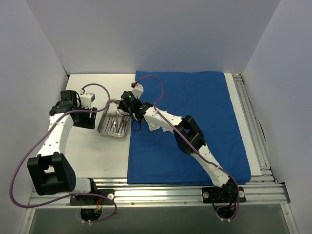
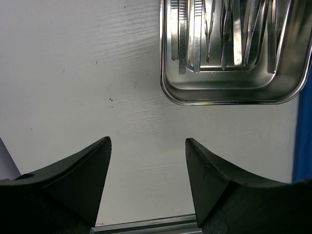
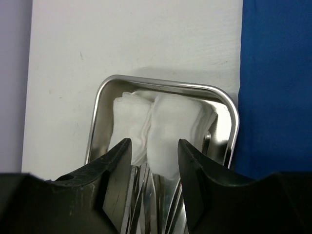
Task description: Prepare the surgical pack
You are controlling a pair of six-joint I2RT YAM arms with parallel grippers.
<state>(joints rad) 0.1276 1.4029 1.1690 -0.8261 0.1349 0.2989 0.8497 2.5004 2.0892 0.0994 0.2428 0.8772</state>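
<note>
Right claw: jaws part-spread above the gauze wad in the steel tray, with the instruments; it pinches nothing. Left claw: spread, empty, held aside. Drape: flat beside tray, likely for wrapping. White table, white-walled booth.

Glossy steel tray, soft gauze, matt cloth drape.

white gauze wad lies at the far end of the steel tray, over thin instruments, below the parted right gripper fingers, touching neither. blue drape lies just right of the tray.
</note>
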